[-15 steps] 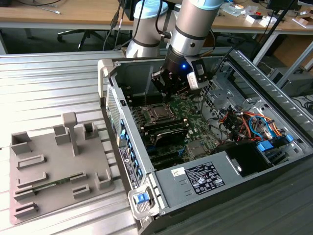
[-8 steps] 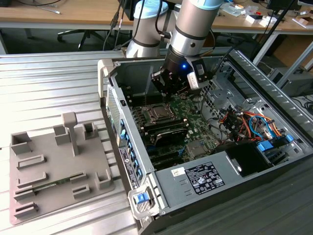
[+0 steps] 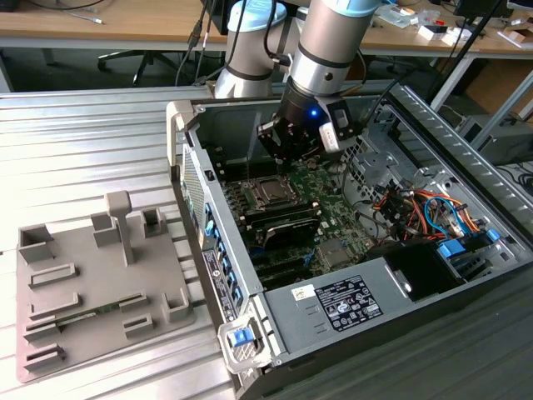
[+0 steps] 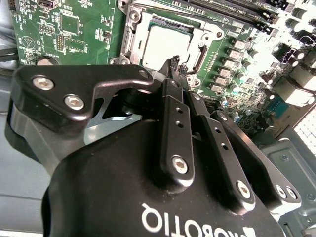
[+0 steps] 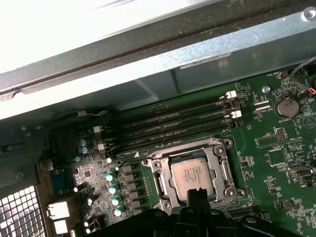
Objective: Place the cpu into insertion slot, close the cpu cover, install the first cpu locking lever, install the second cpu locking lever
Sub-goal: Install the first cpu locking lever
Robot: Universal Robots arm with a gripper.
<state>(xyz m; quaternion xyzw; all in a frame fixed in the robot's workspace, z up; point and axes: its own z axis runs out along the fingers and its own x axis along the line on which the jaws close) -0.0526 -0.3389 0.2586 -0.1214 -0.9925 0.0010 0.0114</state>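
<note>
The cpu [image 5: 192,174] [image 4: 167,42] lies flat in the socket [image 3: 268,192] on the green motherboard, its grey metal top facing up. The silver cpu cover [image 5: 224,168] [image 4: 134,42] lies down flat around it. A dark bent locking lever [image 4: 198,55] stands up beside the socket, close to my fingertips. My gripper [image 4: 174,65] [image 5: 197,192] [image 3: 287,154] hangs just above the socket's edge, inside the open computer case. It is shut, fingertips pressed together, with nothing visible between them.
Black memory slots [image 5: 173,126] run along one side of the socket, with the case wall [image 5: 148,64] beyond them. Cables [image 3: 416,204] and a power supply [image 3: 341,304] fill the exterior view's right. A grey fixture plate [image 3: 92,283] sits outside the case.
</note>
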